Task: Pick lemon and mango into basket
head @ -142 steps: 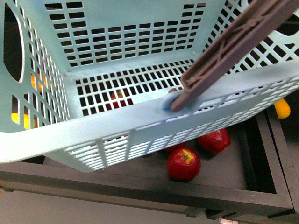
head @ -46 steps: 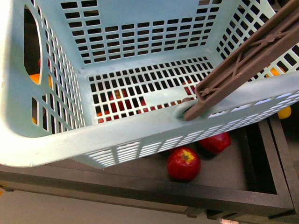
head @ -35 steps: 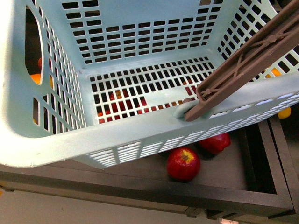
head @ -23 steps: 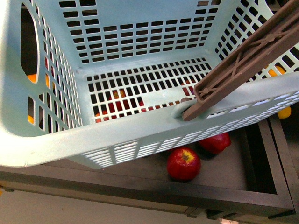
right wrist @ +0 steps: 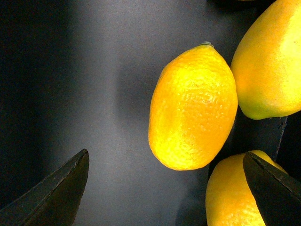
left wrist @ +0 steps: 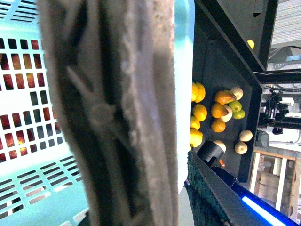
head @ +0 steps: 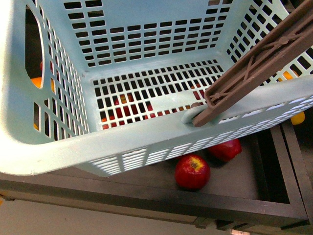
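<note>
The pale aqua basket point(head: 122, 142) fills our front view, held tilted above the dark tray point(head: 234, 183) so that fruit can be dropped in. Its slotted floor is bare, and 2 red apples point(head: 192, 171) lie on the tray beneath. The brown handle point(left wrist: 122, 113) sits right against our left wrist camera, so we judge the left claw carries it, though we cannot tell how its jaws stand. What looks like the mango point(right wrist: 268, 61) lies just beside the lemon point(right wrist: 193, 108). Our right claw point(right wrist: 165, 154) hangs spread wide with the lemon centred ahead of it, lined up for a straight descent.
</note>
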`<state>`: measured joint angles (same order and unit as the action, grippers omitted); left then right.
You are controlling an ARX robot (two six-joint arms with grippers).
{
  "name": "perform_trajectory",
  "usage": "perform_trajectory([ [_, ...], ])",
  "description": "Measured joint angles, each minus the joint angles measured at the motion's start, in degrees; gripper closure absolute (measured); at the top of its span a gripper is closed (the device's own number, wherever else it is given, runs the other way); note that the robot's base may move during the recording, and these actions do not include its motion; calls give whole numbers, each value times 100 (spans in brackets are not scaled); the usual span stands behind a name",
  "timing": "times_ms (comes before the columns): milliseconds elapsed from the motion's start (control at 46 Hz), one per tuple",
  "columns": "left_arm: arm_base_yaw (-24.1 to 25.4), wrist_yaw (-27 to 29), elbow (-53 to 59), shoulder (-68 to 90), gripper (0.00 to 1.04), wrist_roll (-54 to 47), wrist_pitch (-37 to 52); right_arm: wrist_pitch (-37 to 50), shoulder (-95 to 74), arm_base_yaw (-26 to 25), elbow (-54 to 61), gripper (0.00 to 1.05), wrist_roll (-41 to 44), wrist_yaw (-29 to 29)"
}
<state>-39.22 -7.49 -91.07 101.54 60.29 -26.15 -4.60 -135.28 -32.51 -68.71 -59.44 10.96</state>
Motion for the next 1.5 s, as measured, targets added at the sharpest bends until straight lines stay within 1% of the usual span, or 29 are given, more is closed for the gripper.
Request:
perform_trajectory([
  [413, 0, 2, 0, 0, 79, 0, 0, 0, -428, -26, -352, 9, -57, 7],
  [978, 0, 4, 0, 0, 79, -2, 0, -422, -1419, -240, -1593, 9, -20, 66],
  [1174, 0, 2, 0, 0, 79, -2, 0, -376, -1504, -240, -1635, 29, 39, 76],
  [1304, 0, 0, 0, 0, 79, 2, -2, -201, -1467, -262, -1585, 44, 101, -4],
  [1413, 0, 4, 2, 0, 79, -4, 0, -39, -1333, -264, -1425, 51, 238, -7],
  [1500, 0, 11, 0, 2, 79, -4, 0, 74, -1165, -264, -1274, 53, 367, -42],
])
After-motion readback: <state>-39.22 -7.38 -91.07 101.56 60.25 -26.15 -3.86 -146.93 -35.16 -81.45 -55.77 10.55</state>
